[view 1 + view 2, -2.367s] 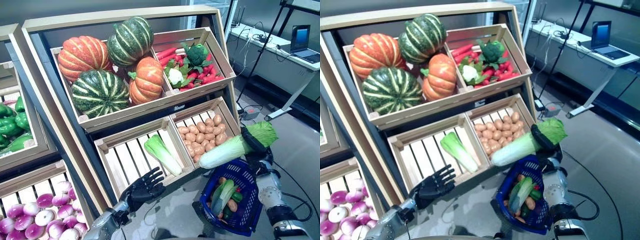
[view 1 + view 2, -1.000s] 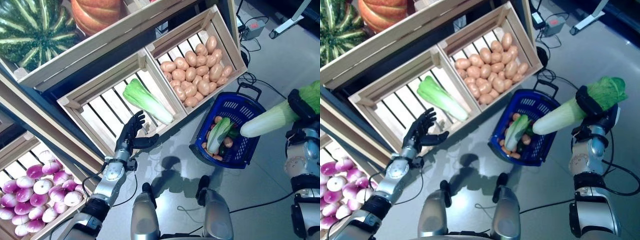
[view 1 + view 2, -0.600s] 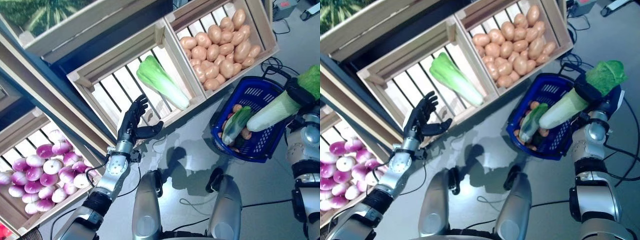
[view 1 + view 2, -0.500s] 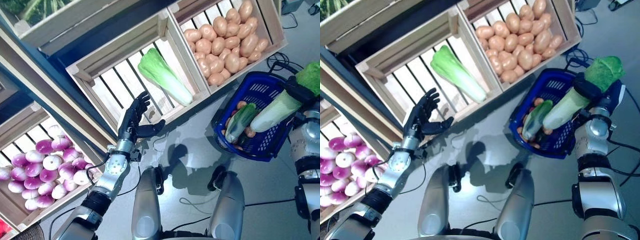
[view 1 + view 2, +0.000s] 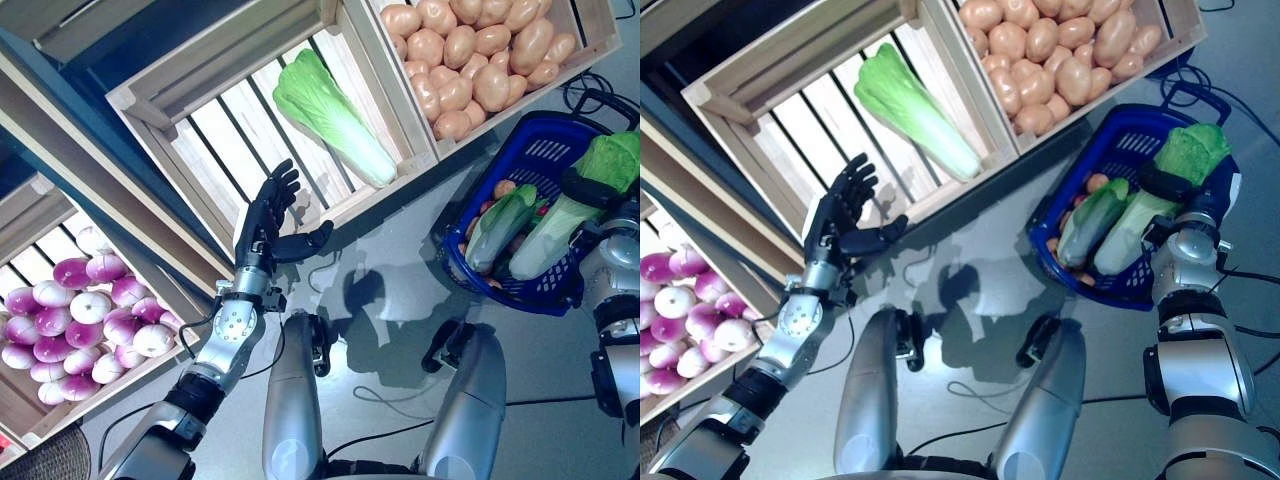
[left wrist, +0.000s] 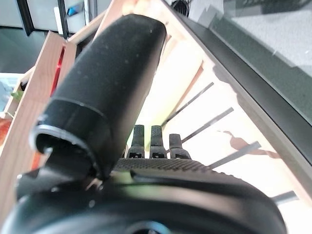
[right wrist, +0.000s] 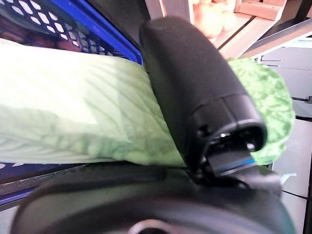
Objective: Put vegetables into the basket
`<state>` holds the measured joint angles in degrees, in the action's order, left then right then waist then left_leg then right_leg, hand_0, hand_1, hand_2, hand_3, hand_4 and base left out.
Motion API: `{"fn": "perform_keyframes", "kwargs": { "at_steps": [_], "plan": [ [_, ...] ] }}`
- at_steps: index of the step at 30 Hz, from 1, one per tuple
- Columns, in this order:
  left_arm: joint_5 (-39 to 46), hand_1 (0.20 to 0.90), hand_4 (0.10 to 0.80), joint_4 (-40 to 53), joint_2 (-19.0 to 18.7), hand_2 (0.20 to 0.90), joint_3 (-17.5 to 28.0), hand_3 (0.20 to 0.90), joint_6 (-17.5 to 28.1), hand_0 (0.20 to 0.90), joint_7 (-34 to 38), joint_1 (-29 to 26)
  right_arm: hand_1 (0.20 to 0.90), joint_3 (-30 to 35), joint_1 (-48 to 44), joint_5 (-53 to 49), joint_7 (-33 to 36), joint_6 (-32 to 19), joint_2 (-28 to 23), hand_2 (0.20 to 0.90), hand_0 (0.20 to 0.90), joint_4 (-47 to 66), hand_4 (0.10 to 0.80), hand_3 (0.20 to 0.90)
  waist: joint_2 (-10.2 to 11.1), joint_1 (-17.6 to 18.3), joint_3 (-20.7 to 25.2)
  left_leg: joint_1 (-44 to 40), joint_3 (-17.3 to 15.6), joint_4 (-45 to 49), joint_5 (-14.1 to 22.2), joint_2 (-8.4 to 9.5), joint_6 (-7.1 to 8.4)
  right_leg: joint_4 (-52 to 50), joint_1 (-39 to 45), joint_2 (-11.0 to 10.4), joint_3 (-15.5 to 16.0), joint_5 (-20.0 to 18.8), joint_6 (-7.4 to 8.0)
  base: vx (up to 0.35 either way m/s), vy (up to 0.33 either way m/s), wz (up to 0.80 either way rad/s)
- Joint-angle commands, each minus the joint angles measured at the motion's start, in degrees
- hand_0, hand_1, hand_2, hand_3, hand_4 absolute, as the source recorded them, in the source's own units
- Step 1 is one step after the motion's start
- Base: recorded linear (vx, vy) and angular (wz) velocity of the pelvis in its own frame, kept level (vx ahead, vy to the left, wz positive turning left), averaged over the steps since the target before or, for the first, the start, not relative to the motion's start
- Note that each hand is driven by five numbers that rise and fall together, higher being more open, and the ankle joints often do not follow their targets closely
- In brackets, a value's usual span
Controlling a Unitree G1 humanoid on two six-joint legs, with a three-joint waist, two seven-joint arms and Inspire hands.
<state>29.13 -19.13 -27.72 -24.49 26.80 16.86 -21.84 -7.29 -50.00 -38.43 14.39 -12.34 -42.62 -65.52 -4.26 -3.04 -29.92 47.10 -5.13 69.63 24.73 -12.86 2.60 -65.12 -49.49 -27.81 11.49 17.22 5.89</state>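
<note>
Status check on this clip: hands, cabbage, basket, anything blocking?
Right hand shut on cabbage, its pale end down in the blue basket. Left hand open, empty, by the slatted crate. Nothing blocking.

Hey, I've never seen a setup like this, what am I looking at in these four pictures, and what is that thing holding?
This is a two-legged humanoid robot with silver arms and dark hands. The two wide pictures come from a stereo camera on its head, looking down. The two close-up pictures come from cameras on its wrists, so each hand's dark bulk fills most of the view.

In front of it stand wooden crates: one holds a single napa cabbage, one potatoes, and one purple and white turnips. A blue basket sits on the floor, already holding some vegetables.

The right hand is closed around a second cabbage, whose pale end points down into the basket. The left hand is open and empty, held up in front of the cabbage crate.
</note>
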Motion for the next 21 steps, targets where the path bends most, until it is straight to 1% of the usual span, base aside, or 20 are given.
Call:
{"fn": "perform_keyframes", "kwargs": {
  "at_steps": [1, 3, 4, 5, 6, 7, 9, 10, 11, 12, 13, 14, 16, 17, 19, 20, 21],
  "plan": [
    [-6.37, 0.9, 0.8, 6.58, -2.96, 0.9, 0.78, 0.9, 8.55, 0.9, 4.91, -4.66, 0.9, -1.39, -6.84, 1.84, 3.11, -4.58, -7.19, 0.9, 0.9, 0.19, 0.8, 0.9, -0.63, -1.02, 2.55, -1.65, 2.71, -3.5, 0.58, -1.04, 3.76, -0.72, 3.81, 0.46, -4.08, 2.59, 0.88, 0.0, 0.0, 0.0],
    [-11.76, 0.9, 0.8, 6.07, -4.23, 0.9, 1.09, 0.9, 6.36, 0.9, 9.91, -6.6, 0.9, -1.37, -6.48, 1.3, 2.0, -4.89, -6.85, 0.9, 0.9, -0.6, 0.8, 0.9, -0.39, -0.89, 2.79, -2.0, 2.75, -3.82, 0.55, -1.22, 3.9, -0.54, 3.96, 0.67, -4.0, 2.65, 0.98, 0.019, -0.001, -0.01],
    [-16.95, 0.9, 0.8, 5.5, -5.47, 0.9, 1.05, 0.9, 5.39, 0.9, 13.56, -8.0, 0.9, -1.36, -6.45, 0.94, 0.87, -4.75, -6.71, 0.9, 0.9, -1.15, 0.8, 0.9, -0.26, -0.81, 2.87, -2.34, 2.73, -4.12, 0.45, -1.39, 3.95, -0.43, 4.13, 0.69, -3.96, 2.63, 1.04, 0.032, -0.001, -0.01],
    [-20.25, 0.9, 0.8, 4.71, -7.19, 0.9, 1.25, 0.9, 4.73, 0.9, 15.97, -9.5, 0.9, -1.56, -6.34, 0.43, 0.18, -4.55, -6.76, 0.9, 0.9, -1.4, 0.8, 0.9, -0.18, -0.67, 3.01, -2.5, 2.69, -4.4, 0.31, -1.55, 4.08, -0.2, 4.24, 0.79, -4.03, 2.58, 1.1, 0.0, 0.0, 0.0],
    [-21.49, 0.9, 0.8, 4.39, -7.74, 0.9, 1.16, 0.9, 4.48, 0.9, 16.79, -10.06, 0.9, -1.59, -6.35, 0.32, -0.11, -4.45, -6.79, 0.9, 0.9, -1.5, 0.8, 0.9, -0.12, -0.63, 3.0, -2.56, 2.68, -4.47, 0.25, -1.6, 4.12, -0.14, 4.28, 0.81, -4.06, 2.55, 1.11, 0.013, 0.006, -0.03],
    [-25.9, 0.9, 0.8, 3.7, -10.43, 0.9, 1.29, 0.9, 2.36, 0.9, 19.93, -12.06, 0.9, -1.95, -6.22, -0.67, -1.55, -3.5, -7.16, 0.9, 0.9, -1.41, 0.8, 0.9, 0.0, -0.36, 3.19, -2.74, 2.53, -4.91, 0.0, -1.93, 4.28, 0.18, 4.34, 0.89, -4.15, 2.42, 1.16, 0.013, 0.014, -0.05],
    [-28.18, 0.9, 0.8, 2.45, -13.4, 0.9, 1.47, 0.9, -0.02, 0.9, 22.42, -14.6, 0.9, -2.31, -6.12, -1.34, -3.12, -3.06, -7.46, 0.9, 0.9, -1.48, 0.8, 0.9, 0.16, 0.04, 3.46, -3.12, 2.21, -5.56, -0.39, -2.31, 4.46, 0.65, 4.57, 1.09, -4.27, 2.27, 1.17, 0.02, 0.034, -0.06],
    [-30.7, 0.9, 0.8, 1.27, -15.23, 0.9, 1.42, 0.9, -1.99, 0.9, 24.08, -16.37, 0.9, -2.69, -6.19, -1.63, -3.69, -2.93, -7.49, 0.9, 0.9, -1.59, 0.8, 0.9, 0.21, 0.28, 3.66, -3.5, 2.03, -6.14, -0.65, -2.59, 4.51, 0.98, 4.74, 1.2, -4.34, 2.18, 1.23, 0.017, 0.034, -0.08],
    [-31.01, 0.9, 0.8, 1.1, -15.43, 0.9, 1.31, 0.9, -2.21, 0.9, 24.3, -16.66, 0.9, -2.69, -6.23, -1.69, -3.78, -2.91, -7.49, 0.9, 0.9, -1.64, 0.8, 0.9, 0.25, 0.27, 3.62, -3.59, 1.98, -6.24, -0.7, -2.63, 4.51, 1.05, 4.78, 1.22, -4.37, 2.15, 1.24, 0.024, 0.05, -0.11],
    [-34.23, 0.9, 0.8, -0.68, -18.07, 0.9, 0.86, 0.9, -4.08, 0.9, 27.31, -18.96, 0.9, -3.09, -6.4, -2.63, -4.29, -2.52, -7.51, 0.9, 0.9, -1.65, 0.8, 0.9, 0.34, 0.59, 3.88, -4.05, 1.82, -6.94, -1.06, -2.97, 4.72, 1.52, 5.04, 1.38, -4.49, 1.98, 1.33, 0.018, 0.038, -0.08],
    [-34.69, 0.9, 0.8, -1.2, -18.73, 0.9, 0.84, 0.9, -4.52, 0.9, 27.83, -19.59, 0.9, -3.1, -6.41, -2.77, -4.39, -2.45, -7.51, 0.9, 0.9, -1.58, 0.8, 0.9, 0.39, 0.67, 3.91, -4.17, 1.78, -7.06, -1.14, -3.08, 4.77, 1.65, 5.13, 1.41, -4.53, 1.93, 1.36, 0.021, 0.051, -0.09],
    [-36.61, 0.9, 0.8, -2.05, -19.85, 0.9, 0.81, 0.9, -6.04, 0.9, 29.2, -20.6, 0.9, -3.13, -6.38, -2.89, -4.62, -2.52, -7.46, 0.9, 0.9, -1.35, 0.8, 0.9, 0.48, 0.81, 3.98, -4.37, 1.72, -7.3, -1.3, -3.26, 4.84, 1.86, 5.28, 1.49, -4.6, 1.85, 1.4, 0.013, 0.051, -0.09],
    [-41.12, 0.9, 0.8, -4.84, -23.5, 0.9, 0.25, 0.9, -9.44, 0.9, 31.91, -24.09, 0.9, -3.8, -5.69, -2.98, -5.21, -2.35, -7.14, 0.9, 0.9, 0.34, 0.8, 0.9, 0.63, 1.5, 4.29, -5.04, 1.48, -8.18, -1.66, -3.95, 5.11, 2.47, 5.69, 1.81, -4.87, 1.79, 1.51, 0.008, 0.077, -0.12],
    [-41.71, 0.9, 0.8, -5.02, -23.6, 0.9, 0.11, 0.9, -9.79, 0.9, 32.01, -24.28, 0.9, -3.75, -5.58, -2.99, -5.25, -2.38, -7.1, 0.9, 0.9, 0.43, 0.8, 0.9, 0.67, 1.49, 4.27, -5.12, 1.45, -8.24, -1.68, -3.99, 5.11, 2.52, 5.73, 1.83, -4.89, 1.77, 1.52, 0.0, 0.067, -0.14],
    [-45.12, 0.9, 0.8, -7.52, -25.58, 0.9, -1.08, 0.9, -12.04, 0.9, 32.79, -26.44, 0.9, -4.12, -5.32, -3.42, -6.0, -2.3, -7.11, 0.9, 0.9, 1.35, 0.8, 0.9, 0.82, 1.89, 4.47, -5.59, 1.25, -8.75, -1.83, -4.41, 5.24, 3.03, 6.05, 1.95, -5.05, 1.65, 1.59, 0.003, 0.065, -0.14],
    [-50.15, 0.9, 0.8, -9.68, -27.29, 0.9, -2.67, 0.9, -13.34, 0.9, 34.31, -28.32, 0.9, -4.46, -5.6, -4.41, -7.33, -2.15, -7.2, 0.9, 0.9, 1.65, 0.8, 0.9, 0.89, 2.28, 4.67, -5.83, 1.15, -8.96, -1.89, -4.79, 5.38, 3.23, 6.21, 2.07, -5.14, 1.63, 1.68, 0.007, 0.076, -0.12],
    [-51.27, 0.9, 0.8, -10.55, -27.87, 0.9, -3.55, 0.9, -13.35, 0.9, 34.8, -29.09, 0.9, -4.65, -5.69, -4.81, -7.9, -2.23, -7.19, 0.9, 0.9, 1.58, 0.8, 0.9, 0.91, 2.44, 4.73, -5.93, 1.07, -9.05, -1.92, -4.95, 5.39, 3.27, 6.23, 2.1, -5.19, 1.62, 1.72, 0.016, 0.089, -0.16]
  ]
}}
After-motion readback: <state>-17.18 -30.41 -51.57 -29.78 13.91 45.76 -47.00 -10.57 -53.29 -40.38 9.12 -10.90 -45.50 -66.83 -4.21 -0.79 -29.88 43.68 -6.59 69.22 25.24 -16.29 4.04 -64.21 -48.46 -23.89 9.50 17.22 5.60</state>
